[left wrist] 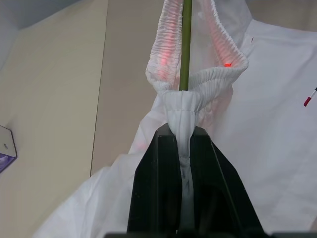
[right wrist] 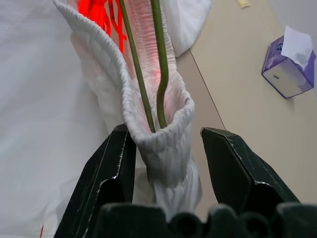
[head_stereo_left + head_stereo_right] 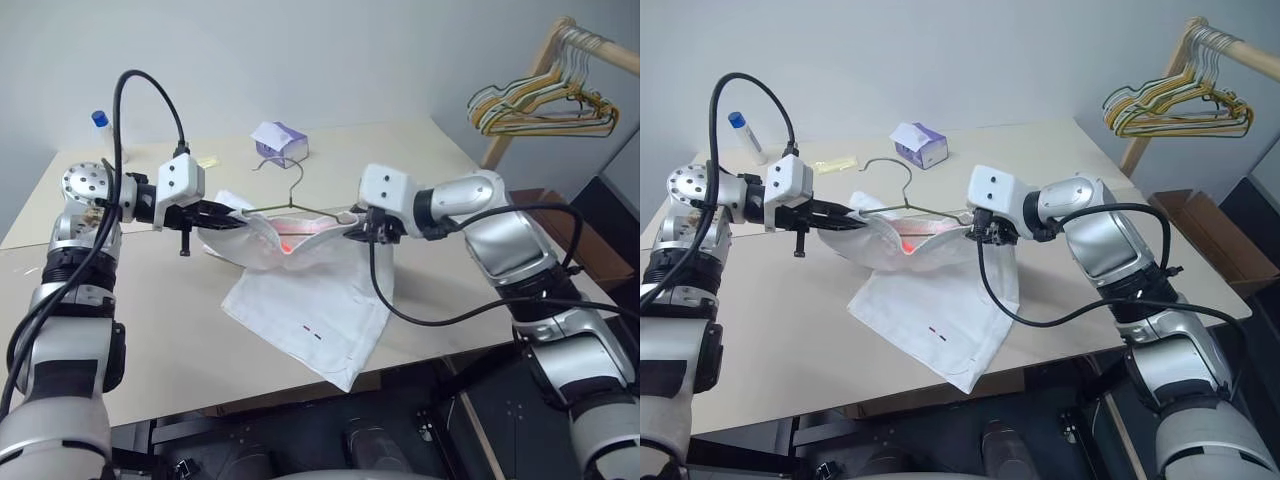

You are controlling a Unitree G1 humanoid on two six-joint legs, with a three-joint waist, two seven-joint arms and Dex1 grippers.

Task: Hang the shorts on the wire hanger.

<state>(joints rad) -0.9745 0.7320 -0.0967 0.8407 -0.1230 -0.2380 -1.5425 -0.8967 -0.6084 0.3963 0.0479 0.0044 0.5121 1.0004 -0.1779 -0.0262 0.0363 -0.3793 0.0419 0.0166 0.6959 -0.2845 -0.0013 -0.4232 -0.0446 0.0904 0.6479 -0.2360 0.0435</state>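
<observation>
White shorts point(image 3: 310, 290) stretched above the table point(image 3: 130, 330) middle, hem draping toward its front edge, wire hanger point(image 3: 300, 205) inside waistband, left gripper point(image 1: 184, 148) pinching one waistband end, right gripper point(image 2: 168, 148) fingers spread around the other end

Shorts point(image 3: 320, 300): no lettering to read, just a small red and dark mark on the white cloth.
Tissue box point(image 3: 281, 145): purple and white, nothing legible.
Bottle point(image 3: 743, 135): blue cap, no readable label.
</observation>
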